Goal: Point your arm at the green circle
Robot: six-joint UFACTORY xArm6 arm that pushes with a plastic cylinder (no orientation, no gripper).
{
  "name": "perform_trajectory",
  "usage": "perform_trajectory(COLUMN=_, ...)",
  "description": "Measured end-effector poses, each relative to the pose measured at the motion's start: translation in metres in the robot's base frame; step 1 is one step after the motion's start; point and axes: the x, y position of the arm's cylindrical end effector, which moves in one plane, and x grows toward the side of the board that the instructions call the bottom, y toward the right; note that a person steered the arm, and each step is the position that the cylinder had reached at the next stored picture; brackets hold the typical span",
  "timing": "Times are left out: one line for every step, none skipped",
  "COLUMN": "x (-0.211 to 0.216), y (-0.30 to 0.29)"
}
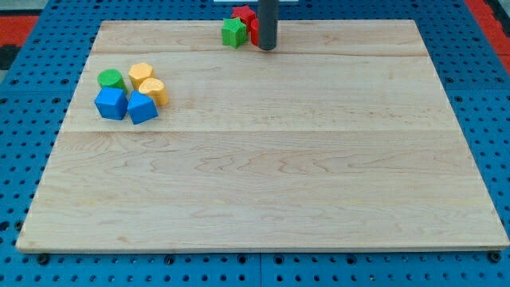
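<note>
The green circle (111,78) lies at the view's left, at the top left of a cluster of blocks. My tip (267,47) is at the view's top centre, far to the right of the green circle. The rod stands just right of a green star-like block (233,32) and in front of red blocks (244,15), partly hiding them.
Beside the green circle lie a yellow hexagon-like block (141,74), a yellow heart-shaped block (154,91) and two blue blocks (111,104) (142,108). All sit on a wooden board (263,159) over a blue perforated base.
</note>
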Motion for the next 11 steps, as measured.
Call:
perform_trajectory(x=-0.01, y=-0.005)
perform_trajectory(x=-0.027, y=-0.005)
perform_trajectory(x=-0.023, y=-0.005)
perform_trajectory(x=0.033, y=-0.006)
perform_trajectory(x=0.049, y=-0.06)
perform_trajectory(x=0.04, y=-0.141)
perform_trajectory(x=0.028, y=-0.226)
perform_trajectory(x=0.039, y=-0.307)
perform_trajectory(x=0.072, y=-0.31)
perform_trajectory(x=0.089, y=-0.257)
perform_trajectory(x=0.106, y=-0.19)
